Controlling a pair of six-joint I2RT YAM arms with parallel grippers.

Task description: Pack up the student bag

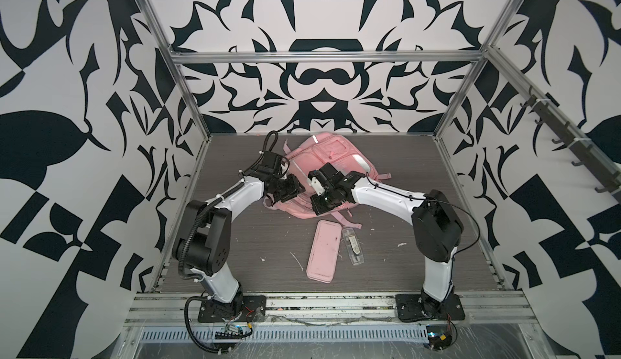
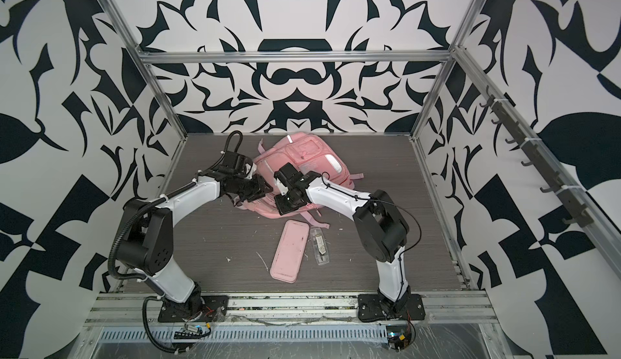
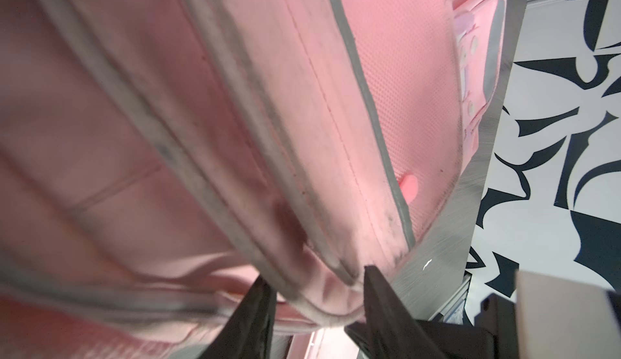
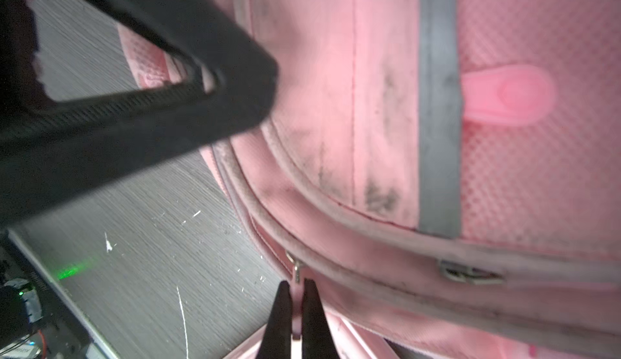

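Right pincer pinching zip pull, left pincer astride student bag piping, grip unclear.

My left arm, with ribbed black hose, and right arm show white shells, bulky black joints. The right gripper has slim black fingers.

Black-and-white patterned walls, grey woodgrain tabletop

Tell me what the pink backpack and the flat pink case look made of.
The student bag: matte woven fabric, with mesh weave and piped seams; its silver strips look reflective. The pencil case: probably smooth hard plastic or silicone, flat with rounded corners.
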